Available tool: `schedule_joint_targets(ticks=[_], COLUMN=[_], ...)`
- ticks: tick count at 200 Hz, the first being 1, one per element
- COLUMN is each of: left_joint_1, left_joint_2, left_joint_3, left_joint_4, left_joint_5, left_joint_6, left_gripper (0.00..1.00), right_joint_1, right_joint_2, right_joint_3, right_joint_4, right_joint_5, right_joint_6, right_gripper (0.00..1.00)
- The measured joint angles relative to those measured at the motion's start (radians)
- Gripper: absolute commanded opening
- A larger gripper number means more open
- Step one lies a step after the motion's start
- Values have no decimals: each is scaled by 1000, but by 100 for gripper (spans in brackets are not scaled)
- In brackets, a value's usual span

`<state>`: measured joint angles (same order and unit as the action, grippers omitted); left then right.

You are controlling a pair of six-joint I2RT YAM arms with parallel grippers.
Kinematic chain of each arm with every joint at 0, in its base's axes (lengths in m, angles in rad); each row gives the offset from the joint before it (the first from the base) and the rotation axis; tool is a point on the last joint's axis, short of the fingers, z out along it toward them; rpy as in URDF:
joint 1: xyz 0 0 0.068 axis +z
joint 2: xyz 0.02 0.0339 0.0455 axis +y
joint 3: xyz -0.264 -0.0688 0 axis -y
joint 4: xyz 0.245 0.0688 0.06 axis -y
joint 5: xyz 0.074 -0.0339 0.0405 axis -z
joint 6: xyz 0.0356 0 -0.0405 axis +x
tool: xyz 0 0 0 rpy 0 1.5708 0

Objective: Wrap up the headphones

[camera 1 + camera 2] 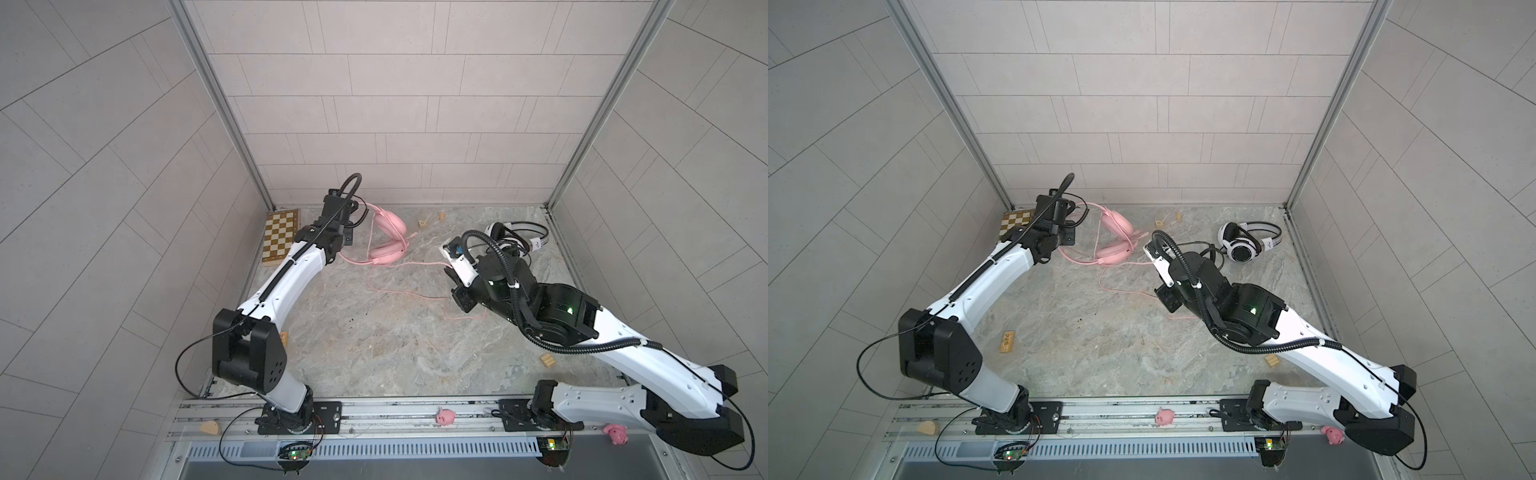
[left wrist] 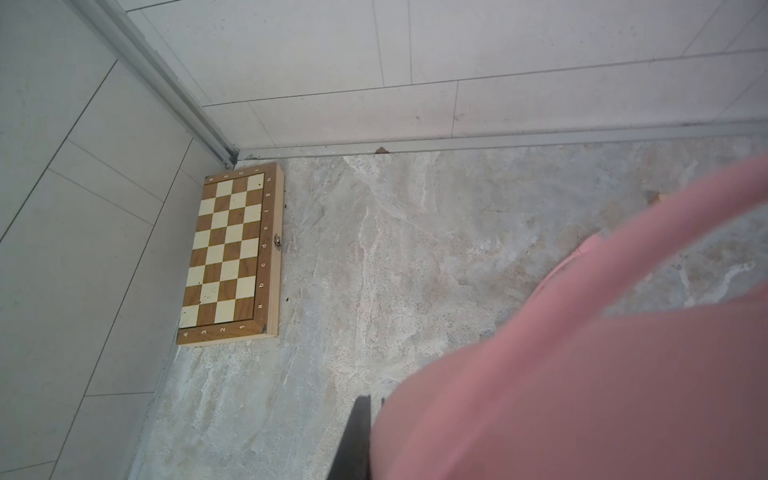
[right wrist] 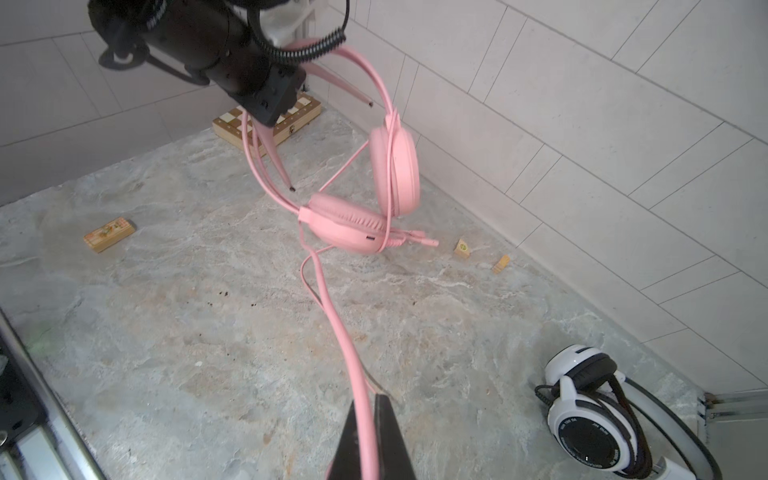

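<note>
The counter (image 1: 374,332) carries both pairs. At its far left corner lies a chessboard (image 2: 232,253), and the pink headphones (image 3: 395,166) hang just beside it. One cup stands upright. The other lies flat, low at the counter, though I cannot tell whether it touches. The white headphones (image 1: 1241,245) lie untouched at the far right, well apart, with their black cord bunched around them.

The left claw (image 1: 354,210) is pressed together on the pink headband, which arches up into it in the right wrist view. The band looks like the right hold. It is probably springy plastic, stiff enough to carry the light cups without sagging, and smooth enough to twist in the grip if the cord tugs sideways. The padded cups would squash and roll under a pinch, so they are better left alone.

The right claw (image 3: 365,432) pinches the pink cable (image 3: 332,316) some way from the cups, and the line runs fairly taut between the two. One strand already crosses the upright cup, while a long slack tail lies on the counter. The cable is thin, limp and slick. It should slide through a light grip and spring off rounded cups, so each turn likely needs steady tension. It should sit in the waist between the cups or round the band.

The boom mic (image 3: 419,240) pokes out beside the flat cup. It is slender, probably the frailest part, and easily snagged by a loop.
</note>
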<state>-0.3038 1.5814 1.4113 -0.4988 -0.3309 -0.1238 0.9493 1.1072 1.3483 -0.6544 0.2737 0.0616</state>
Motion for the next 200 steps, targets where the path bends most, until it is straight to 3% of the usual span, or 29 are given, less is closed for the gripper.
schedule_joint_targets(ticks=[26,73,114,140,170,200], left_joint_1=[-40,-98,-109,-109,-109,-109], left_joint_2=[35,76,132,182,186,177], left_joint_3=[25,112,190,247,253,253], left_joint_4=[-32,-122,-193,-253,-284,-281], left_joint_5=[31,184,446,555,606,612], left_joint_6=[51,154,219,257,272,273], left_gripper=[0,0,0,0,0,0], right_joint_1=[-73,-272,-472,-550,-630,-640], right_joint_2=[9,37,122,151,157,161], right_joint_3=[43,122,217,222,228,254], right_joint_4=[18,24,-8,-31,-75,-119], right_joint_5=[-14,-119,-240,-274,-293,-266], right_joint_6=[-25,-43,-47,-52,-54,-80], right_gripper=[0,0,0,0,0,0])
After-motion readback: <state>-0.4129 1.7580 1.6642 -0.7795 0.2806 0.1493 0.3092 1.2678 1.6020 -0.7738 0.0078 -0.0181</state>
